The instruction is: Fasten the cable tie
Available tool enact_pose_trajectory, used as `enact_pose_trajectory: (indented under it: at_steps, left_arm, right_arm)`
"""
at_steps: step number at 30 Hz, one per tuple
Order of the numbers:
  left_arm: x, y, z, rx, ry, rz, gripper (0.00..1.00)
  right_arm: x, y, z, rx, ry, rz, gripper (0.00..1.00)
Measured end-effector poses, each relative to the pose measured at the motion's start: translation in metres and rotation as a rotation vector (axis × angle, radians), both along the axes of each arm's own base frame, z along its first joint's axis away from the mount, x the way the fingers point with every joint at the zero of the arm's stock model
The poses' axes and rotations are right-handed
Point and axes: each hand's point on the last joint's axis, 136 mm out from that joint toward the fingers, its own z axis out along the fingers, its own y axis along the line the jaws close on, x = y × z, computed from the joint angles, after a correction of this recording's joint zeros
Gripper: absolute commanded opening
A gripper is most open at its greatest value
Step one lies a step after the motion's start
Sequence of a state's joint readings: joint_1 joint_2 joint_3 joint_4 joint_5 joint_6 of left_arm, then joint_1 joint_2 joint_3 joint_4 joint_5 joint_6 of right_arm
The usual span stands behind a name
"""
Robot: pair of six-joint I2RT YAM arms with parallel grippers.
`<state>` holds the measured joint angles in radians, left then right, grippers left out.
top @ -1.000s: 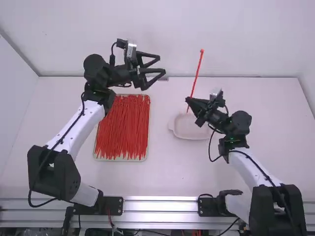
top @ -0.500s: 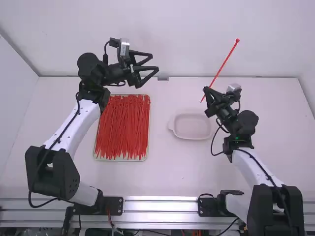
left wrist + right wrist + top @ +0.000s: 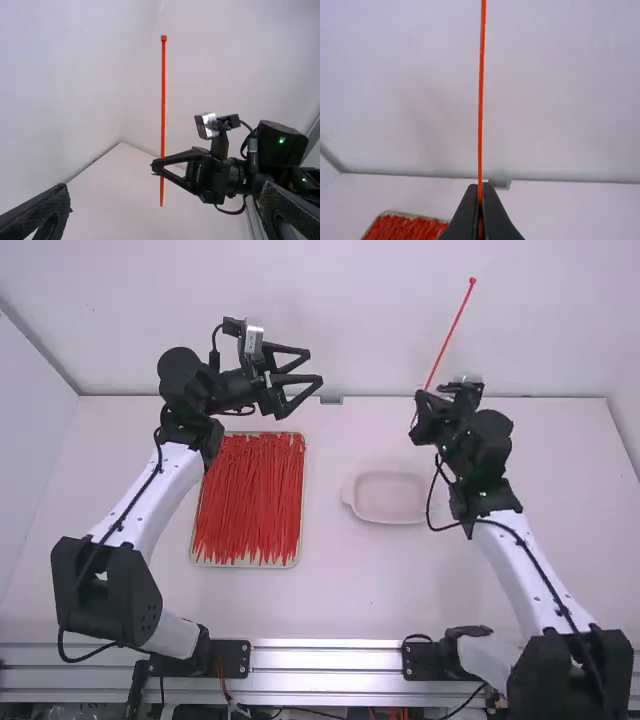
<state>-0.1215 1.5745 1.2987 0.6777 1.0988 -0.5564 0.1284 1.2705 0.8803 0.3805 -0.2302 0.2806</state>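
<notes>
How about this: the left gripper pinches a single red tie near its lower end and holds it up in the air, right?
Not quite. It is the right gripper that pinches the single red tie near its lower end and holds it up in the air, as the right wrist view shows.

White table (image 3: 560, 440), matt, backed by a plain pale wall (image 3: 400, 300) along its far edge.

Tray (image 3: 245, 565): flat, rectangular, pale rim, on the table's left half, long sides running from near edge to far edge. Carries a dense layer of spare red ties (image 3: 250, 500), laid lengthwise, roughly parallel, a few splayed at the far end.

Dish (image 3: 385, 497): white, shallow, rounded corners, small lip handle toward the tray. Sits near the table's middle, right of the tray, well apart from it.

Small grey fitting (image 3: 330, 398) at the far edge, against the wall.

Aluminium rail (image 3: 320, 655) runs along the near edge.
</notes>
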Motion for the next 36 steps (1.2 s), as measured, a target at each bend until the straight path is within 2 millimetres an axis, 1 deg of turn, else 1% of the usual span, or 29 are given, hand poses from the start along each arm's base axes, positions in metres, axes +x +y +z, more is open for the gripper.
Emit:
enact_pose_trajectory:
  at_steps: [4, 7, 9, 13, 14, 19, 22, 27, 32, 36]
  left_arm:
    - [0.0, 0.0, 0.0, -0.004, 0.01, -0.002, 0.99]
    - [0.0, 0.0, 0.0, -0.008, 0.021, -0.003, 0.99]
    - [0.0, 0.0, 0.0, -0.009, 0.026, -0.004, 0.99]
    - [0.0, 0.0, 0.001, -0.017, 0.04, -0.006, 0.99]
    - [0.0, 0.0, 0.001, -0.019, 0.041, -0.007, 0.99]
    - [0.0, 0.0, 0.002, -0.027, 0.06, -0.006, 0.99]
    - [0.002, 0.001, 0.002, -0.035, 0.072, 0.002, 0.99]
    - [0.002, 0.002, 0.011, -0.06, 0.051, 0.015, 0.99]
    - [0.006, 0.003, 0.016, -0.086, 0.096, 0.034, 0.99]
    - [0.008, -0.004, 0.022, -0.097, 0.128, 0.041, 0.99]
  right_arm:
    - [0.002, 0.001, -0.008, -0.068, 0.053, -0.11, 0.0]
    - [-0.003, 0.001, -0.021, -0.139, 0.097, -0.226, 0.0]
    - [-0.005, 0.001, -0.026, -0.165, 0.112, -0.264, 0.0]
    - [-0.016, 0.005, -0.036, -0.237, 0.142, -0.351, 0.0]
    - [-0.021, 0.008, -0.039, -0.268, 0.149, -0.377, 0.0]
    - [-0.038, 0.018, -0.045, -0.379, 0.161, -0.43, 0.0]
    - [-0.046, 0.022, -0.045, -0.425, 0.154, -0.455, 0.0]
    - [-0.056, 0.028, -0.043, -0.491, 0.137, -0.487, 0.0]
    - [-0.066, 0.032, -0.042, -0.536, 0.125, -0.512, 0.0]
    - [-0.073, 0.036, -0.039, -0.556, 0.112, -0.529, 0.0]
